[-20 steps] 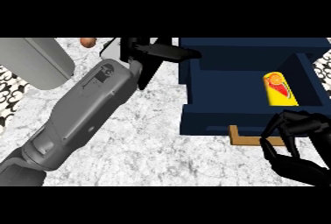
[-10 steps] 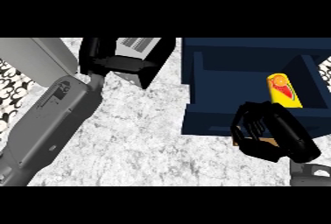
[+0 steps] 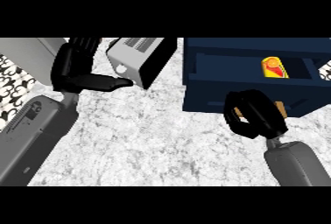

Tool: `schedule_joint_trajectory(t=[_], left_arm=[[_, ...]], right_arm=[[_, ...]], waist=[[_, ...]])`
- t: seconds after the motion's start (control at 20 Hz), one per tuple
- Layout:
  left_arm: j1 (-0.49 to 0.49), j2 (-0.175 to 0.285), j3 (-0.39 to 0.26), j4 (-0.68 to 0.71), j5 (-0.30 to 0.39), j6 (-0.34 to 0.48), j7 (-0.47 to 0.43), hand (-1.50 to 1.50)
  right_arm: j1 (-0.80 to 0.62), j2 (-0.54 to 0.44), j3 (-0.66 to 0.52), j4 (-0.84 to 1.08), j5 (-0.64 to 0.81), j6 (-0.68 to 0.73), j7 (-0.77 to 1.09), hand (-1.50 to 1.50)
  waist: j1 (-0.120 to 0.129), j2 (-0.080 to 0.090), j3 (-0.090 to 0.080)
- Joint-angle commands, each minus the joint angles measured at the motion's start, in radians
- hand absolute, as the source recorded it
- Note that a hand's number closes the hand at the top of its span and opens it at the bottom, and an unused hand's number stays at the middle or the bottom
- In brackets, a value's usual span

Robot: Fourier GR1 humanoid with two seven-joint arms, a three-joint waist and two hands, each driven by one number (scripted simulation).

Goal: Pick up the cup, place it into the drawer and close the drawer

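Navy serves as the reference colour: take the open drawer [image 3: 208,95], standing on the marbled counter [image 3: 161,144], as landmark for every position below.

1. Locate the cup [image 3: 273,68], yellow with red marking, inside the drawer's cavity, toward its right half, lying on its side. Read its long axis as running front to back of the drawer, roughly in line with the closing travel.
2. Judge the placing step as done from this position, and the closing as not yet done.
3. Find the right robot hand [image 3: 254,115] on the near side of the drawer's front panel, fingers curled over the tan handle [image 3: 280,109] and loose against it, carrying nothing. From here, look for the cup ahead, beyond the front panel and slightly rightward.
4. Find the left robot hand [image 3: 75,71] well to the left of the drawer, fingers straight, thumb out toward a grey appliance [image 3: 132,56], grasping nothing.
5. Rate the right robot hand as by far the nearer to the drawer.
6. For closing, expect a push away from the body, square to the front panel, to avoid skewing.
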Motion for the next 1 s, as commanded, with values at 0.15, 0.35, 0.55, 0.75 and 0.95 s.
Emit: schedule_joint_trajectory(t=[0.15,0.35,0.55,0.75,0.95], left_arm=[[0.146,0.079,0.042,-0.117,0.016,-0.063,0.010,-1.50],[0.241,0.116,0.101,-0.114,0.023,-0.144,-0.064,-1.50],[0.229,0.130,0.113,-0.115,0.012,-0.154,-0.043,-1.50],[0.232,0.101,0.129,-0.093,0.023,-0.173,-0.063,-1.50],[0.203,0.115,0.125,-0.104,0.032,-0.203,-0.024,-1.50]], right_arm=[[-0.223,0.089,-0.038,0.479,0.049,-0.099,-0.080,1.50],[-0.378,0.094,-0.106,0.694,0.018,-0.110,-0.160,1.50],[-0.471,0.052,-0.171,0.932,0.006,-0.143,-0.264,1.50],[-0.608,0.035,-0.222,1.074,-0.006,-0.127,-0.265,1.50],[-0.634,0.001,-0.248,1.143,-0.013,-0.131,-0.282,1.50]], waist=[[0.011,0.019,0.014],[0.002,0.021,0.014],[0.013,0.029,0.015],[0.022,0.038,0.015],[0.036,0.052,0.017]])
